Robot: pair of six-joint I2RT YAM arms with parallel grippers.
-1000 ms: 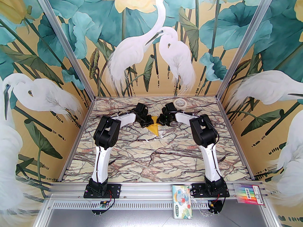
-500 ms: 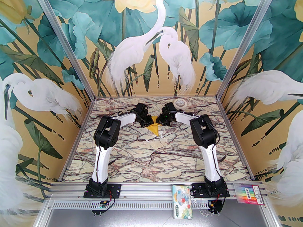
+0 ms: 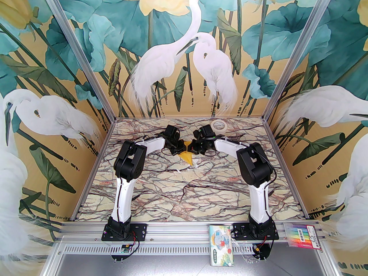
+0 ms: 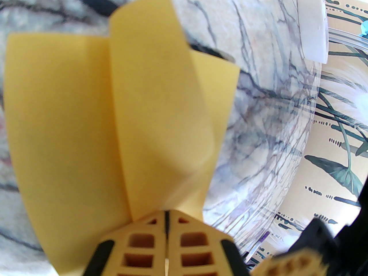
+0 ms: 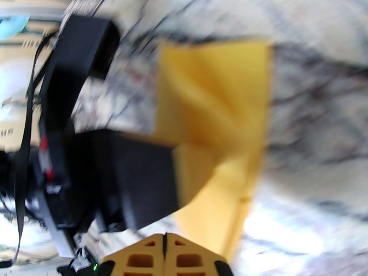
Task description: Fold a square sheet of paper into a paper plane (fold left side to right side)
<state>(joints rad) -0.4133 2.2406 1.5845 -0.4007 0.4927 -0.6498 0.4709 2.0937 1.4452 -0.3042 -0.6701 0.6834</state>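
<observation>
The paper plane [image 3: 186, 155] lies on the marble table [image 3: 184, 194], a little toward 12 o'clock from the table's middle, between the two wrists. It is no longer a flat square. From above it reads as a narrow yellow wedge with its nose pointing to about 5 o'clock. In the left wrist view the paper plane [image 4: 115, 125] shows a long centre crease with one panel lying low at 9 o'clock and another standing up at 12 o'clock. So the nose folds and the centre fold look done, and what seems left is pressing the wings down evenly and letting go (a judgement, since the tail end is hidden under the wrists).

The left gripper [image 3: 183, 147] sits at about 10 o'clock of the plane. Its own camera shows the left gripper [image 4: 166, 226] with fingers pressed together and the raised panel running out from between them, so it has the paper pinched. The right gripper [image 3: 193, 148] is at about 2 o'clock of the plane. In its wrist view the right gripper [image 5: 165, 243] is closed up too, with the yellow paper [image 5: 212, 111] just ahead at 12 to 1 o'clock. That picture is blurred, and I cannot tell whether any paper is caught in it.

A cream tape roll [image 3: 219, 124] sits apart at 1 o'clock, near the back edge.
</observation>
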